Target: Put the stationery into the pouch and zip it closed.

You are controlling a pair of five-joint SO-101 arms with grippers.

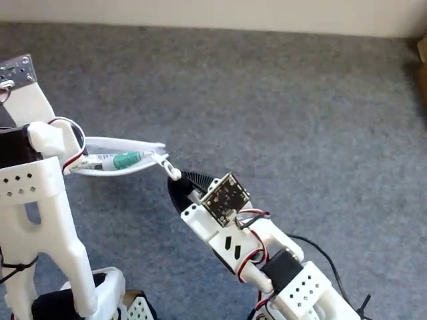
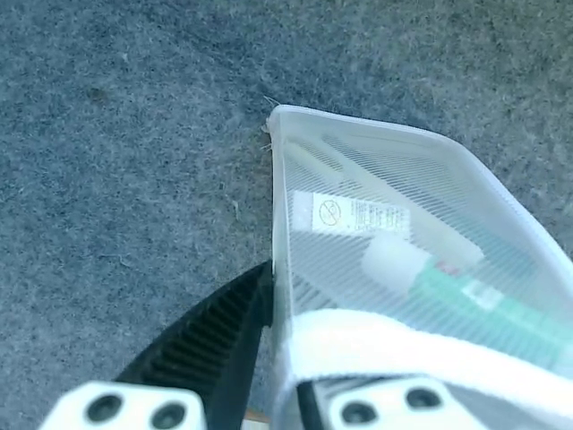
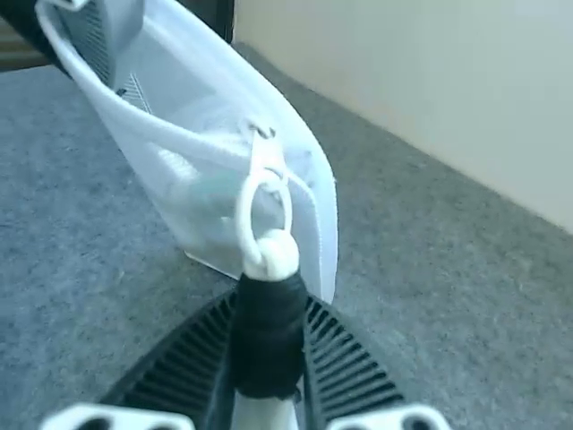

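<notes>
Pouch held over carpet, strung between arms, green pen inside. Left jaws clamped shut on one end, right jaws pinched tight on zip pull. Risk imo: tugging too hard yanks pouch from left jaws, or pull slips. Long axis roughly level, pull end pointing at right arm.

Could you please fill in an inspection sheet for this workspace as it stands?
Surface: grey carpet.
Job's things: white mesh pouch between the two arms, with a green pen inside.
Clutter: nothing seen.
Grippers: left claw shut on the pouch's edge; right claw shut on the zipper pull.
Cables: red, white and black wires behind the right claw; black cable over the carpet.
Surroundings: pale wall beyond the carpet.
</notes>
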